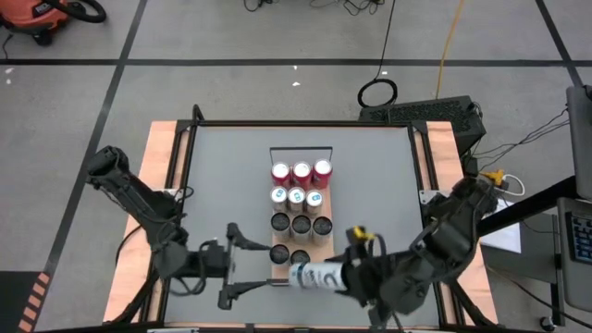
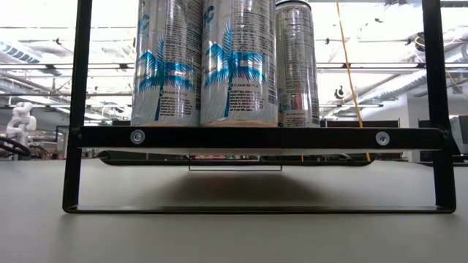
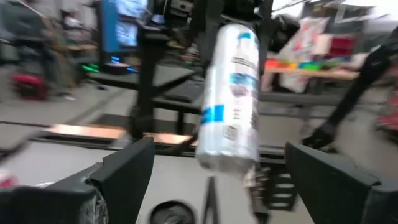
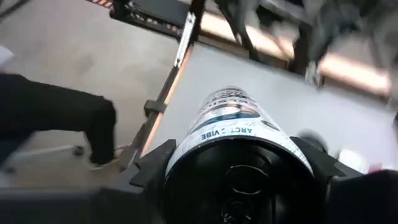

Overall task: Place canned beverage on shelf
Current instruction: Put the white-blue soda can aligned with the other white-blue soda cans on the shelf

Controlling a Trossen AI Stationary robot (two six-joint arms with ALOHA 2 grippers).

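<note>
The shelf (image 1: 277,270), a light-wood board with a wire rail (image 1: 301,151) at its far end, lies mid-table. Several cans stand on it in rows: red (image 1: 301,172), white and blue (image 1: 296,196), dark (image 1: 301,225). My right gripper (image 1: 350,276) is shut on a white and blue can (image 1: 314,276) held over the shelf's near end. My left gripper (image 1: 264,266) stands open just left of that can, one finger on either side of its free end (image 3: 227,155), touching nothing. The low view shows only shelved cans (image 2: 238,66). My right gripper pinches the can's round side wall (image 4: 177,155) between its two fingers (image 4: 149,171), near the end closest to the wrist. The fingers come from the table's right and slant downward. The can sticks out lengthwise beyond them toward the left, lifted clear of the shelf.
Bare grey tabletop (image 1: 222,176) lies on both sides of the shelf, edged by pale wooden strips (image 1: 165,157). A black frame (image 2: 256,136) crosses the low view under the cans. A person's dark trouser leg and shoe (image 4: 56,118) show on the floor beside the table.
</note>
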